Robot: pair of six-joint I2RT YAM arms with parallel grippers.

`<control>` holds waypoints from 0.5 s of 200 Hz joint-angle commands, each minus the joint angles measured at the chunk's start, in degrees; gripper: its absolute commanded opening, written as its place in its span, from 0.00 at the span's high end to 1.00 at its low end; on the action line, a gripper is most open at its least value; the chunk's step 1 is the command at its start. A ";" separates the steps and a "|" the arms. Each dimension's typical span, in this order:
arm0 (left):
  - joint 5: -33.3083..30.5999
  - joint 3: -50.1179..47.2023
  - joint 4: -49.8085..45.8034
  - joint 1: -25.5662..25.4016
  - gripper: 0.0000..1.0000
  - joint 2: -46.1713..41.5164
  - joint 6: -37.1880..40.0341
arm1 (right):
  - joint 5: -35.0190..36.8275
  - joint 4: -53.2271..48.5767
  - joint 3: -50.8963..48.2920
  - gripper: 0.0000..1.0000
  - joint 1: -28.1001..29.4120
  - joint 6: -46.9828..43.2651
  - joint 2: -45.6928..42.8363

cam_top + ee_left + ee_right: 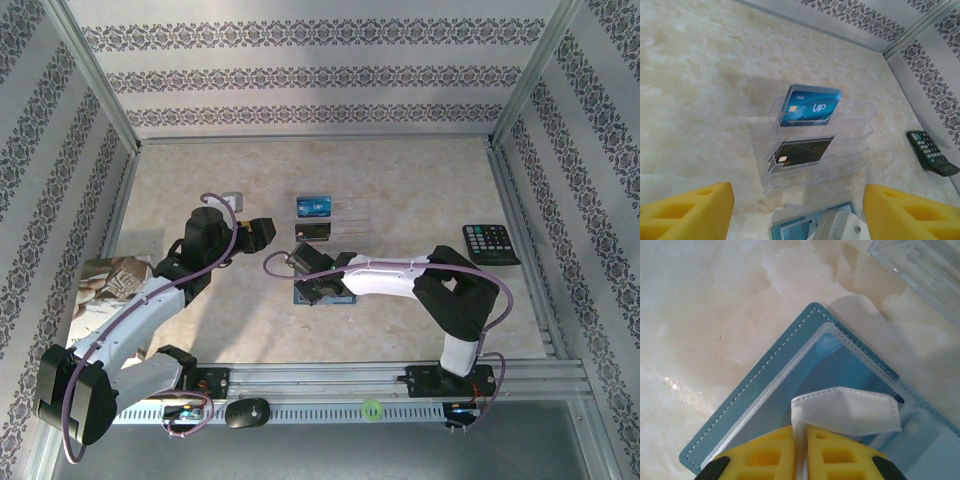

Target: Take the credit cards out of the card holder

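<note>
Teal-blue stitched card holder (737, 410) lies open and flat on the marbled worktop (700, 315), beside a clear plastic stand (850, 145) that carries a blue card (812, 105) and a black card (802, 150). The right tool (800, 432) is pressed together on a white stitched flap (850, 410) at the clear pocket, probably to pry it open. The left tool (797, 200) is on the move, spread but closing. Whether any card is inside the pocket is hard to make out.
</note>
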 commanded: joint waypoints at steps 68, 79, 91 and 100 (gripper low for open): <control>2.04 -10.24 6.57 -12.15 0.89 3.51 -5.18 | -9.65 20.96 -15.15 1.00 -5.33 3.75 -10.28; 2.72 -11.46 9.44 -13.83 0.92 5.43 -5.73 | -10.95 22.89 -16.30 1.00 -5.62 4.53 -10.43; 3.67 -12.12 12.18 -15.16 0.96 7.73 -5.64 | -12.18 24.83 -17.30 1.00 -5.63 4.97 -10.36; 4.33 -12.28 13.60 -15.85 1.00 9.30 -5.26 | -12.85 25.97 -17.82 1.00 -5.71 5.35 -10.21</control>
